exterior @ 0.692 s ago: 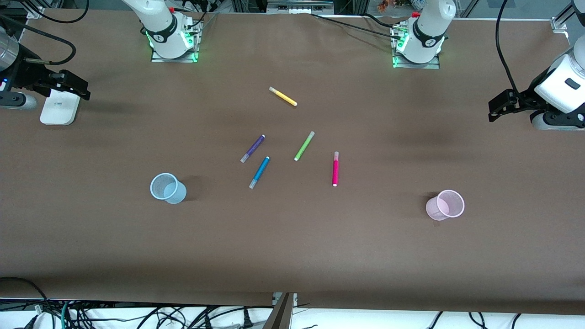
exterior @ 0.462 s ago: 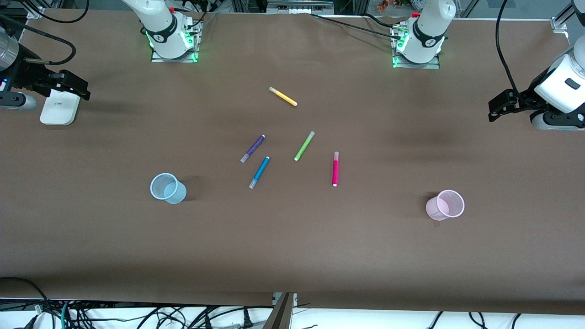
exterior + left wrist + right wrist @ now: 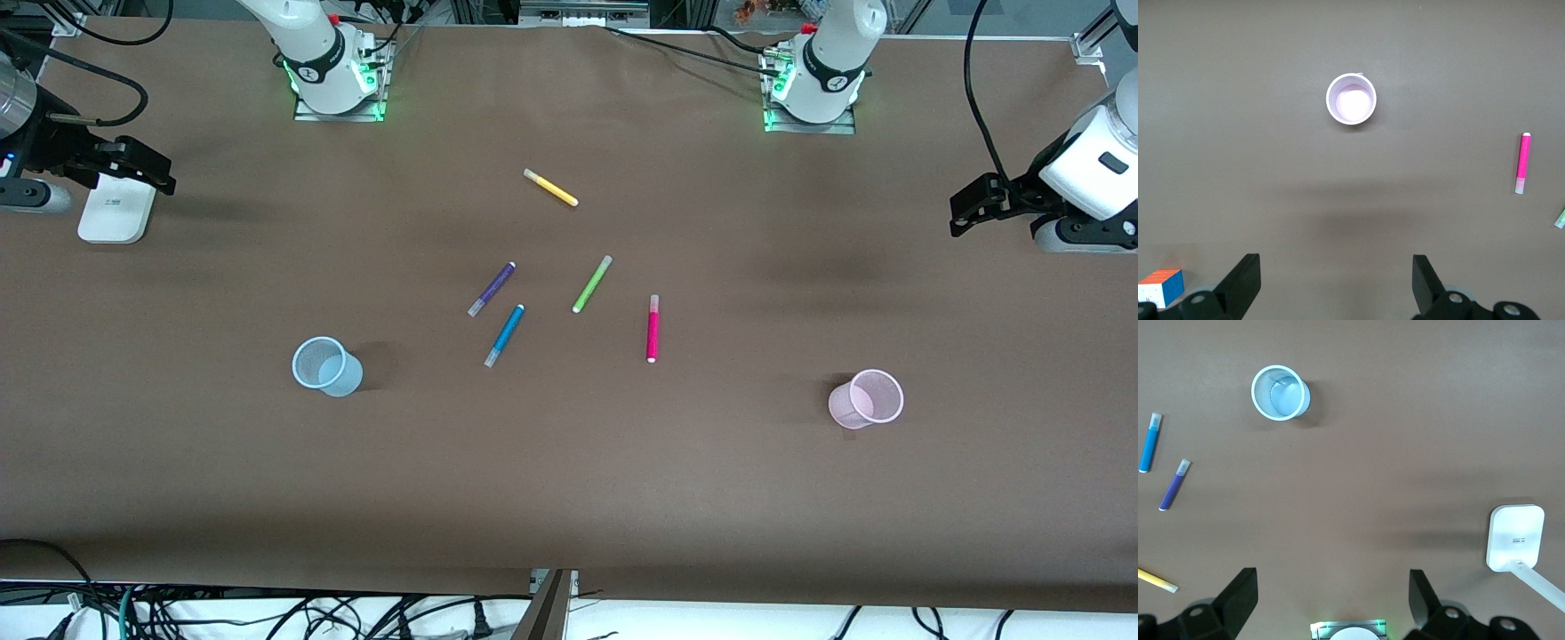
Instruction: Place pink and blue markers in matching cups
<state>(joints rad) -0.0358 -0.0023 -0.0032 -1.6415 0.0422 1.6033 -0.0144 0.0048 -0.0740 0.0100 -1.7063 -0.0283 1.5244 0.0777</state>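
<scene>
Nothing has moved: both markers still lie outside both cups.

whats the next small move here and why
Probably bring the left pincer in over the pink marker. Both pincers are open and empty at the table's ends, the right pincer waiting. The pink marker and blue marker lie flat mid-table; the pink cup and blue cup stand empty.
</scene>
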